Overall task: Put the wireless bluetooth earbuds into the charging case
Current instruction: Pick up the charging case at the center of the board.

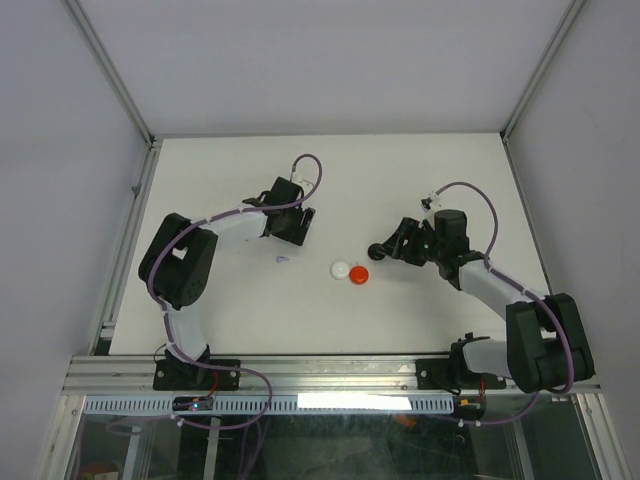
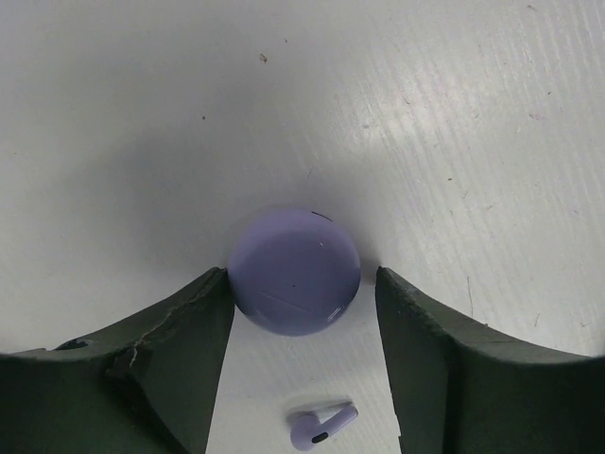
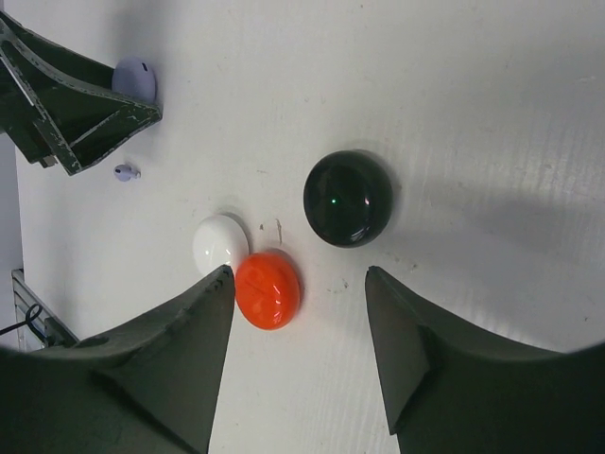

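Note:
A small purple earbud (image 2: 321,426) lies on the white table, also seen in the top view (image 1: 284,260) and the right wrist view (image 3: 127,172). A round purple case (image 2: 295,270), closed, lies between the tips of my open left gripper (image 2: 302,284). It touches or nearly touches the left finger, with a gap to the right one. In the top view the left gripper (image 1: 300,225) hides this case. My right gripper (image 3: 298,274) is open and empty, with a closed black case (image 3: 348,199) just beyond its tips. No other earbuds show.
A white case (image 1: 341,269) and a red case (image 1: 359,275) lie side by side mid-table, touching. The red case (image 3: 268,288) is next to my right gripper's left finger. The black case (image 1: 378,250) lies right of them. Aluminium frame rails border the table.

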Controlling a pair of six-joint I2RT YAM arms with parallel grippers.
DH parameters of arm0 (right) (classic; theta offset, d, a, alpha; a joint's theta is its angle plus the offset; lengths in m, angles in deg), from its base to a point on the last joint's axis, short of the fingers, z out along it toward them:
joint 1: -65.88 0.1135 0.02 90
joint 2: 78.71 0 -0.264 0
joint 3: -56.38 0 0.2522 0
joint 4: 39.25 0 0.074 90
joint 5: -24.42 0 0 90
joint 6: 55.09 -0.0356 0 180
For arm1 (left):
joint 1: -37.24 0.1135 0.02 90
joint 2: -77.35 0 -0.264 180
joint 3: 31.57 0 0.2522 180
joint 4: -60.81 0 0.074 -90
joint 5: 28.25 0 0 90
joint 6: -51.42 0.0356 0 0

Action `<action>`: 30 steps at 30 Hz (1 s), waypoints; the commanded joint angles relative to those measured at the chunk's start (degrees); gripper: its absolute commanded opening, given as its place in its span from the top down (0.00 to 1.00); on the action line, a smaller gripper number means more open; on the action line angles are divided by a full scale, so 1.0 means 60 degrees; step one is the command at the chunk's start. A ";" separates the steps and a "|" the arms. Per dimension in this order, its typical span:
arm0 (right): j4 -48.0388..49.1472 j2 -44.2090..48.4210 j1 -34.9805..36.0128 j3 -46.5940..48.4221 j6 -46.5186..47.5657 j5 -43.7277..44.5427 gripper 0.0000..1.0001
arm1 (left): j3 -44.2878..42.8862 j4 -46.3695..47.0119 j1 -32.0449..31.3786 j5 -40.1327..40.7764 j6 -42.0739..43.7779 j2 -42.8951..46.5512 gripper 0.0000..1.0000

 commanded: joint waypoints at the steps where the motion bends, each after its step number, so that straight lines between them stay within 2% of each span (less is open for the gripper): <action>1: 0.0401 0.0388 0.0094 0.0070 0.0144 -0.0194 0.40 | -0.0190 -0.0096 0.0055 -0.0755 0.0331 0.0046 0.40; 8: 0.0110 0.0639 0.0364 0.0422 0.0415 -0.0381 0.40 | -0.0067 0.0007 -0.0293 -0.1051 0.0888 0.0502 0.55; 16: -0.0259 0.1146 0.0485 0.0963 0.0934 -0.1070 0.40 | 0.0864 0.1062 -0.1205 -0.1284 0.2339 0.2208 0.55; 20: -0.0583 0.1098 0.0490 0.1330 0.1333 -0.1556 0.39 | 0.1263 0.1227 -0.1984 -0.1200 0.3610 0.2874 0.54; 30: -0.1301 0.0999 0.0839 0.2386 0.2117 -0.3377 0.40 | 0.2394 0.1946 -0.2847 -0.2009 0.6299 0.4651 0.54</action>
